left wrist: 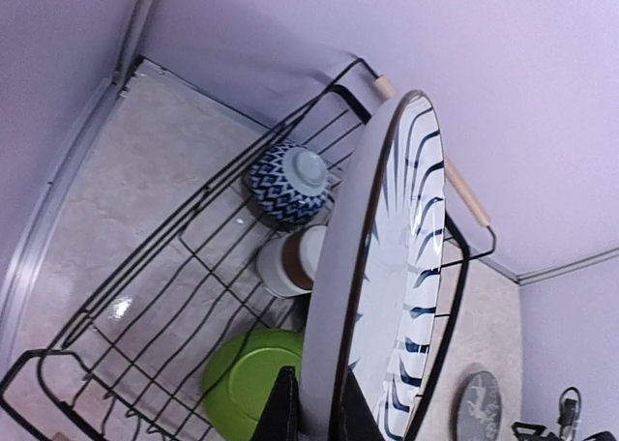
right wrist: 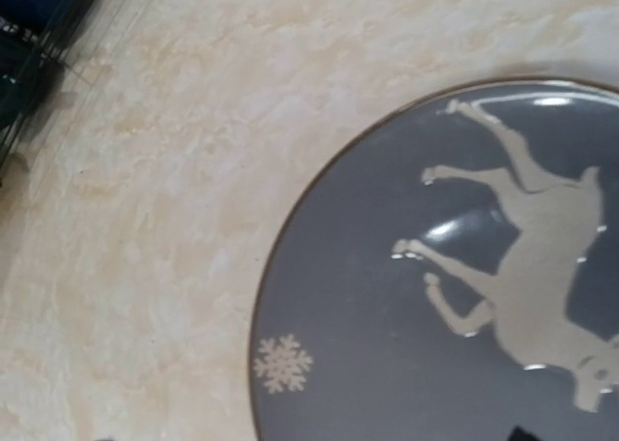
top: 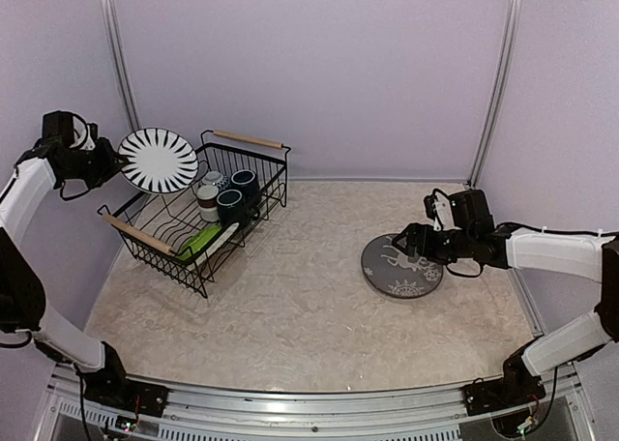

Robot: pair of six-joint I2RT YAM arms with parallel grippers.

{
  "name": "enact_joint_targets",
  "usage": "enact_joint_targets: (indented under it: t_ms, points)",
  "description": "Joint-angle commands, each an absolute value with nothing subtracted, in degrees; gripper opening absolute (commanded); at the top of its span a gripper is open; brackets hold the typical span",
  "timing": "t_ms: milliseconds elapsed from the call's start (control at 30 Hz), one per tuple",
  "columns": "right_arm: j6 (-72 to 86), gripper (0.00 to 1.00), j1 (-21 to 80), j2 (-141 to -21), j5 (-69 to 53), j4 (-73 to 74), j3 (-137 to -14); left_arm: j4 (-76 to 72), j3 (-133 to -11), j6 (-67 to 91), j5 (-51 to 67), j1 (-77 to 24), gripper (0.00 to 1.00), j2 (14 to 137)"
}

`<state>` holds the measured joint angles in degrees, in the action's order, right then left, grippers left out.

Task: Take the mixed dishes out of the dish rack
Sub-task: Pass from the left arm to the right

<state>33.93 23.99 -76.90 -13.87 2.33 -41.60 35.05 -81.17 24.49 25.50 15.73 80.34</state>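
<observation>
The grey plate [top: 401, 267] lies on the tabletop [top: 290, 306]. The left claw [top: 114, 165] is clamped on the striped plate [top: 158, 160] above the dish rack [top: 140, 234]. The mugs [top: 230, 204] and green plate [top: 198, 241] are left inside. The grip of the right claw [top: 414, 243] is open and empty.

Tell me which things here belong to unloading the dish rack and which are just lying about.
Job: dish rack, striped plate, grey plate, green plate, blue mug, dark green mug, patterned bowl, brown-based cup.
Just there: table, purple walls, metal poles.
</observation>
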Motion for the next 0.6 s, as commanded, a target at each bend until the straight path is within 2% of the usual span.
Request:
enact_joint_targets:
  t_ms: [0, 67, 233, 567]
  points:
    - [36.9, 0.85, 26.5, -78.5, -11.8, 2.7, -43.6, 17.0, -78.6, 38.6, 48.9, 15.9, 0.00, 79.3]
    - [38.5, 0.85, 27.5, -78.8, -12.0, 1.1, -43.6, 12.5, -77.6, 43.8, 54.2, 15.6, 0.00, 80.8]
    - [44.5, 0.85, 29.0, -79.4, -13.6, -6.2, -42.1, 11.6, -77.0, 46.4, 57.5, 12.2, 0.00, 83.9]
    - [58.6, 0.86, 32.2, -80.5, -17.6, -27.1, -39.2, 15.6, -77.8, 42.0, 56.1, 0.8, 0.00, 86.4]
